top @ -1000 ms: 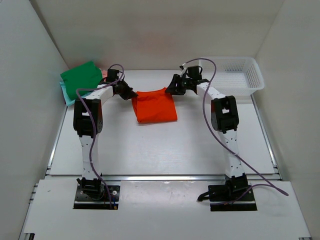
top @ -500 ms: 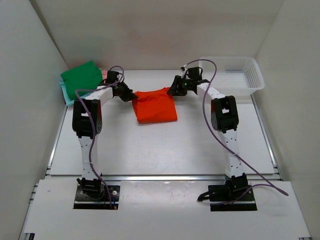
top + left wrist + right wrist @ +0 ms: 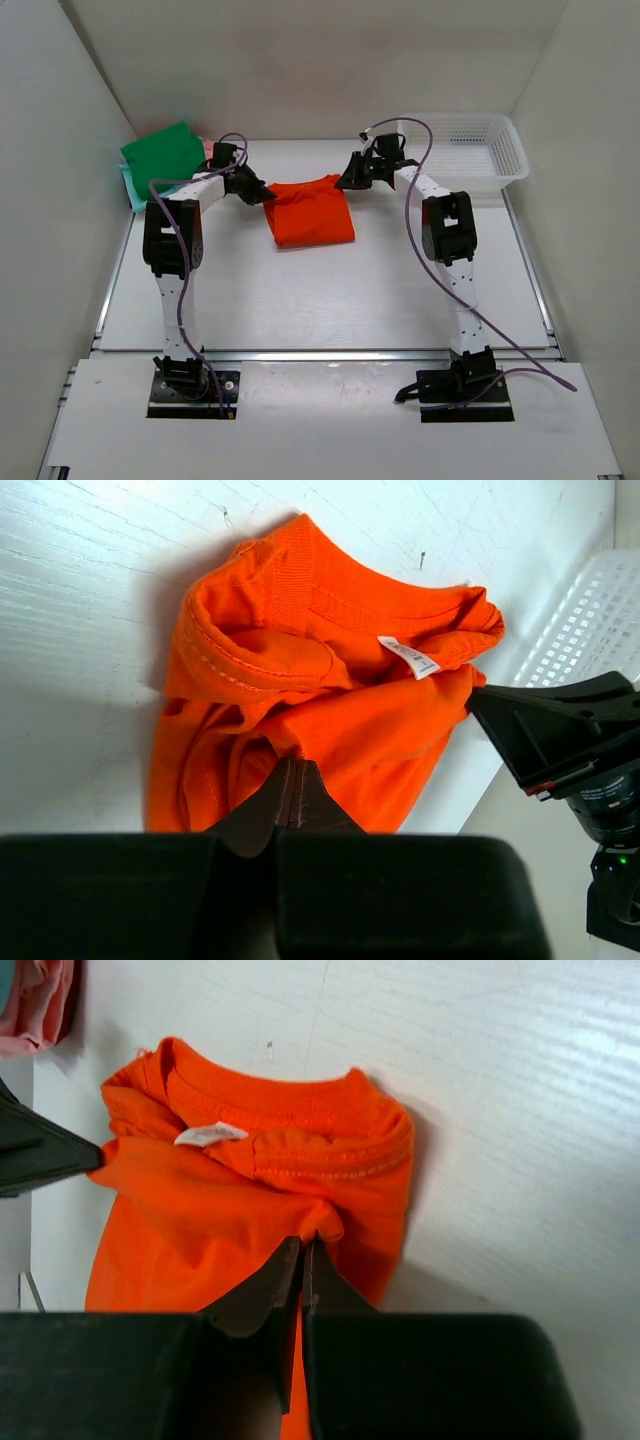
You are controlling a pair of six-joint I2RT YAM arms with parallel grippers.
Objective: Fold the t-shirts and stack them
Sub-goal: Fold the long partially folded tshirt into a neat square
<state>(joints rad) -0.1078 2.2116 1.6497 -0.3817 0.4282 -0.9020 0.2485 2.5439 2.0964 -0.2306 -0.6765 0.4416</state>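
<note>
My left fingers (image 3: 290, 798) are pressed together on a bunched fold of the orange t-shirt (image 3: 330, 705), pinching it at the shirt's left edge. My right fingers (image 3: 287, 1280) are likewise closed, with a small pucker of the same orange cloth caught at their tips on the shirt's right edge. Each wrist view shows the other arm's black fingertip touching the opposite side of the shirt. The neckline faces the far wall, with a white label (image 3: 202, 1135) showing inside it. From above, the orange t-shirt (image 3: 312, 212) lies partly folded on the white worktop (image 3: 330, 290), far centre, between the two arms. At the far left corner a folded green t-shirt (image 3: 165, 152) lies on top of a light teal one (image 3: 130, 186), with a pink one (image 3: 207, 148) just beside them. The white mesh basket (image 3: 470, 150) stands at the far right.
</note>
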